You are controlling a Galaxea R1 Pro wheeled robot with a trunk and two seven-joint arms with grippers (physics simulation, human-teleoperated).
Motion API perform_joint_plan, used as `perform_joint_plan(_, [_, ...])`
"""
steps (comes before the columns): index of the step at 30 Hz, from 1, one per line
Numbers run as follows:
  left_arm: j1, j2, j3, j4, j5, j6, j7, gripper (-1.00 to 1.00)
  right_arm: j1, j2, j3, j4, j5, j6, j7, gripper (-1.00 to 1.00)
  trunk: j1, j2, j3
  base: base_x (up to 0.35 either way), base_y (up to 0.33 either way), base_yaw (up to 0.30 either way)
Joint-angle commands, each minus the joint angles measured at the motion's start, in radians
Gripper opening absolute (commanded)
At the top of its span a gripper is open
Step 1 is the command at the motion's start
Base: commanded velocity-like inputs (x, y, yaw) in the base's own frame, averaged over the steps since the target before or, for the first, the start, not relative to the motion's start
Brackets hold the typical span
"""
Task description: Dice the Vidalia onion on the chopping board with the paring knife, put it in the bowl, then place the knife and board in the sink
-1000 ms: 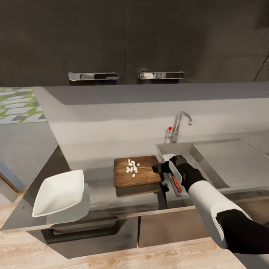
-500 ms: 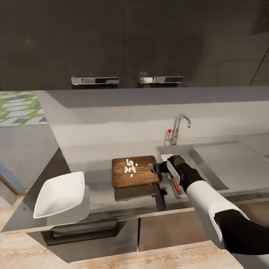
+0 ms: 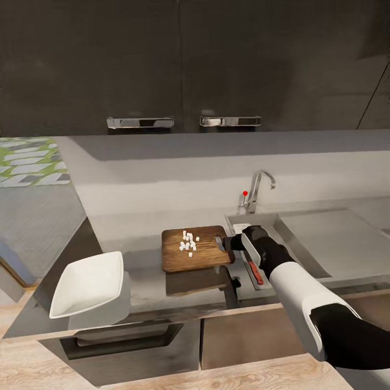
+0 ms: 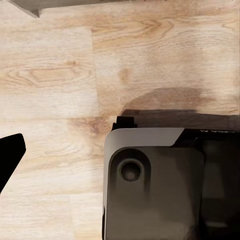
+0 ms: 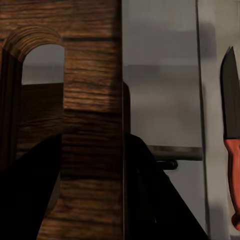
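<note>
The brown chopping board (image 3: 197,257) hangs a little above the grey countertop (image 3: 135,238), casting a shadow beneath it. Diced onion (image 3: 188,242) lies on it as small white pieces. My right gripper (image 3: 225,244) is shut on the board's right edge beside its handle hole. The right wrist view shows the board (image 5: 90,100) pinched in the gripper (image 5: 92,145). The red-handled paring knife (image 3: 254,271) lies in the sink (image 3: 265,221), also seen as the knife (image 5: 232,150). The white bowl (image 3: 86,284) sits at the left front of the countertop. One dark fingertip (image 4: 9,156) of my left gripper shows over wooden floor.
A chrome tap (image 3: 257,189) with a red knob stands behind the basin, and the flat drainer (image 3: 336,233) lies to its right. Dark wall cabinets (image 3: 184,59) with chrome handles hang above. The left wrist view shows the robot's dark base (image 4: 160,185).
The head view has shifted slightly. The board's shadow on the countertop has grown, so the board sits a bit higher in my right gripper. The knife and bowl have not moved.
</note>
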Motion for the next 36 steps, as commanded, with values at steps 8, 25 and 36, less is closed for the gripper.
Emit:
perform_joint_plan(8, [-0.002,-0.004,-0.003,0.005,0.006,-0.008,-0.002,1.0,-0.001,-0.001,0.004,-0.001,-0.006,0.004,-0.001,-1.0,0.001,-0.002,0.011,0.0,0.0,0.0])
perform_joint_plan(25, [-0.002,-0.01,-0.002,0.005,0.008,-0.005,-0.004,1.0,-0.001,0.009,0.004,-0.001,-0.006,0.004,-0.001,-1.0,0.001,-0.002,0.037,0.0,0.063,0.0])
perform_joint_plan(36, [-0.002,-0.009,-0.002,0.006,0.008,-0.005,-0.004,1.0,-0.001,0.009,0.004,-0.001,-0.006,0.004,-0.002,-1.0,0.001,-0.002,0.055,0.0,0.278,0.0])
